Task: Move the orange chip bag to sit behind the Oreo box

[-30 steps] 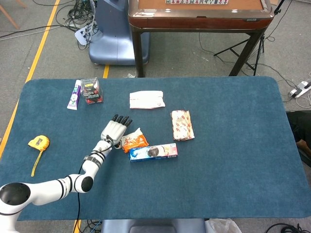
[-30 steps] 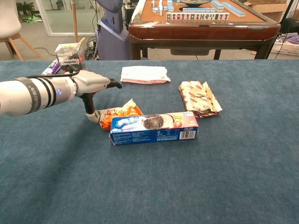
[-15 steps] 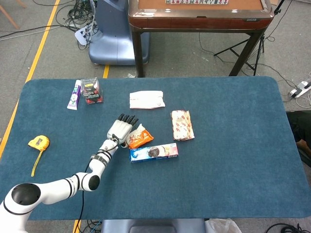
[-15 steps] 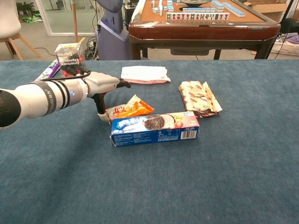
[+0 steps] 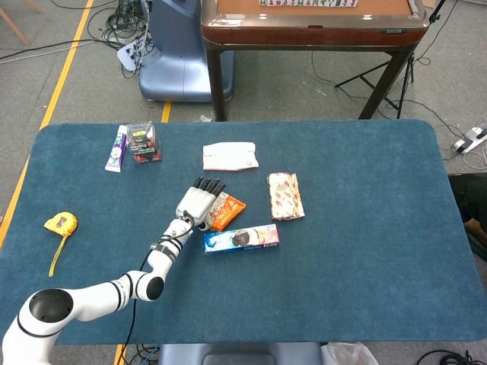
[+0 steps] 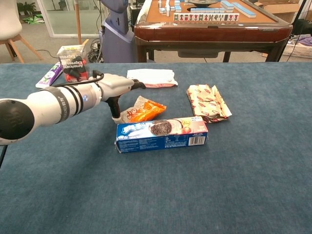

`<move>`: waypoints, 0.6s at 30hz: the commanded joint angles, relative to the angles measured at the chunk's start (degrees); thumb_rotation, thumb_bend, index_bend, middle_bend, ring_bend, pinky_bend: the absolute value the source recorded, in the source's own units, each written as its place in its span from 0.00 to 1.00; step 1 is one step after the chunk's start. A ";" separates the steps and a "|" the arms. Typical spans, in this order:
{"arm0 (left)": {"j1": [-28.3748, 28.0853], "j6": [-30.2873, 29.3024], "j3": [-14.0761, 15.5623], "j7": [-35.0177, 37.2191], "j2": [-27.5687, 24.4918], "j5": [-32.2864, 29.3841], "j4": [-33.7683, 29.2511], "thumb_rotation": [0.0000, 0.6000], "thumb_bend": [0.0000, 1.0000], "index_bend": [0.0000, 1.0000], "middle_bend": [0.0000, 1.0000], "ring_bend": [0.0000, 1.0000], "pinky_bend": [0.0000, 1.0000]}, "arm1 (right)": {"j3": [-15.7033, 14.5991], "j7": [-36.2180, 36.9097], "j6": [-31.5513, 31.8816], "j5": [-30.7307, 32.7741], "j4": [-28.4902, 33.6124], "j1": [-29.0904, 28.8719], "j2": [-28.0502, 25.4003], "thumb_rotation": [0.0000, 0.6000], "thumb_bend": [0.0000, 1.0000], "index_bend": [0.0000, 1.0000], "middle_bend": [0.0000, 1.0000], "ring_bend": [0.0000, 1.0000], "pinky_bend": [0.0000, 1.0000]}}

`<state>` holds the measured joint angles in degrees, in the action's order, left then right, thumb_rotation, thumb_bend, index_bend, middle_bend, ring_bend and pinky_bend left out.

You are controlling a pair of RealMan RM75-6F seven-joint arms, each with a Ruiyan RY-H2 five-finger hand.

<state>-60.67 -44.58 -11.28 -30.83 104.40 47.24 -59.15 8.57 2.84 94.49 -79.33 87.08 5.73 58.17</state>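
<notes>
The left hand [image 5: 199,204] pushed the orange chip bag [image 5: 226,211] at its left end, thumb below and the other fingers stretched out over the top, with the bag lying on the table. The bag sat just beyond the left half of the Oreo box [image 5: 240,238], near the middle of the table [image 5: 365,304] and close to the box without clearly touching it; in the chest view the bag [image 6: 143,109] showed right above the box [image 6: 161,134], the hand [image 6: 117,91] beside it. The right hand appeared in neither view. The pushing step looked nearly finished, since the bag was already on the far side of the box. The next move probably called for pushing the bag along the cloth, perhaps a little further toward the box's middle, then drawing the hand away leftward without dragging the bag or nudging the box.
</notes>
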 commanded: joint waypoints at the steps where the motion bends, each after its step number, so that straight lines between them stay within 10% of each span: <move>1: -0.16 -0.03 -0.33 0.49 0.73 0.53 0.76 1.00 0.01 0.00 0.00 0.00 0.00 | 0.00 -0.06 0.00 -0.02 0.02 -0.01 0.01 1.00 0.00 0.32 0.40 0.34 0.49; 18: -1.07 -1.51 -2.19 1.95 5.15 4.33 5.42 1.00 0.01 0.00 0.00 0.00 0.00 | -0.08 0.21 -0.07 -0.21 -0.13 -0.02 -0.01 1.00 0.00 0.32 0.40 0.34 0.49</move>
<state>-61.73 -45.85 -13.29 -28.98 109.38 51.35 -53.84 8.49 3.05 94.42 -79.53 86.95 5.72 58.17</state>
